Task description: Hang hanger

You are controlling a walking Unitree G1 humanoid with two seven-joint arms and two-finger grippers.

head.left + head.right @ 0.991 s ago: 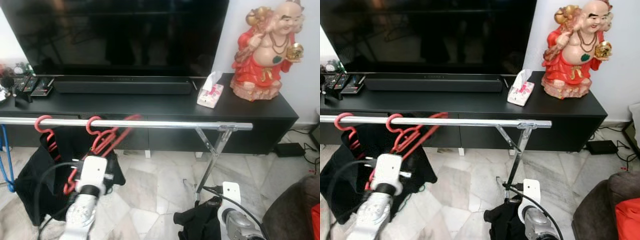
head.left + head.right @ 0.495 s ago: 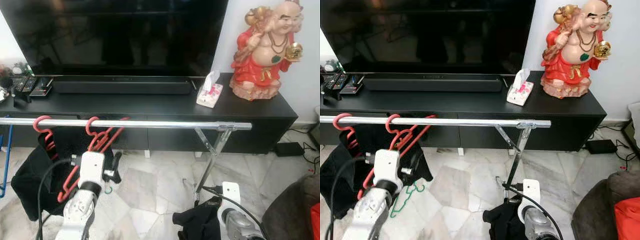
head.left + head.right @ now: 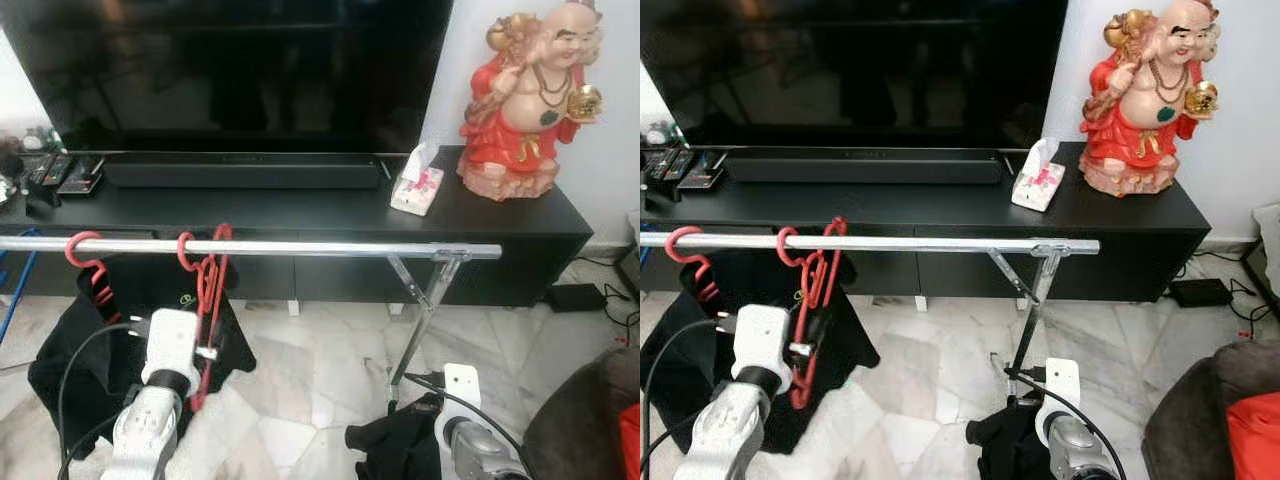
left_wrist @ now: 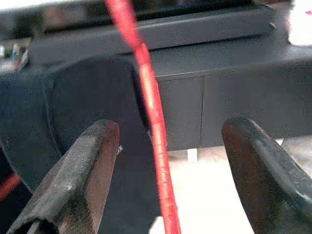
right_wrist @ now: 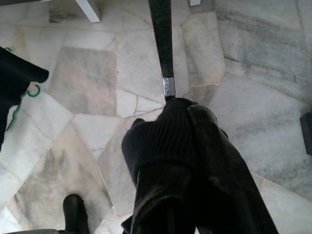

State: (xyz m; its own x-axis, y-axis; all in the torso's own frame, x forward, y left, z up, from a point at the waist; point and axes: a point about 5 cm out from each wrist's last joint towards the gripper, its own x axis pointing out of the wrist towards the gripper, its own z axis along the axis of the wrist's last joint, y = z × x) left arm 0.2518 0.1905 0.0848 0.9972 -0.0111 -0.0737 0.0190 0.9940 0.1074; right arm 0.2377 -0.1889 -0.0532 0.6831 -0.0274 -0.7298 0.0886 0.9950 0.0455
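Nearest, low on the right, the right pincer [image 5: 195, 161] is seen clamped on a wad of black knitted cloth [image 5: 161, 141], held close above the marble floor [image 5: 78, 78] beside the foot of the rack's slanted leg [image 3: 425, 300].

On the left, the left pincer [image 4: 165, 161] is held with its fingers [image 4: 87, 161] spread wide. A red hanger [image 3: 207, 300] passes between them, and in the left wrist view no contact is seen with either finger. The hanger's hook is over the silver rail [image 3: 300, 247], so it is judged to be hung already and released. A second red hook [image 3: 88, 260] sits further left on the same rail, with a black garment [image 3: 70, 350] draped below it.

Handling, as judged: the hanger is thin, light and fairly stiff, likely slick plastic, and prone to swing on the rail. The best hold is taken on the neck just under the hook, or on a straight arm.

Beyond the rail stands a black bench [image 3: 300, 210] carrying a soundbar [image 3: 245, 172], a tissue pack [image 3: 420, 185], remotes [image 3: 65, 172] and a red statue [image 3: 530, 100]. A dark television [image 3: 240, 70] stands behind.
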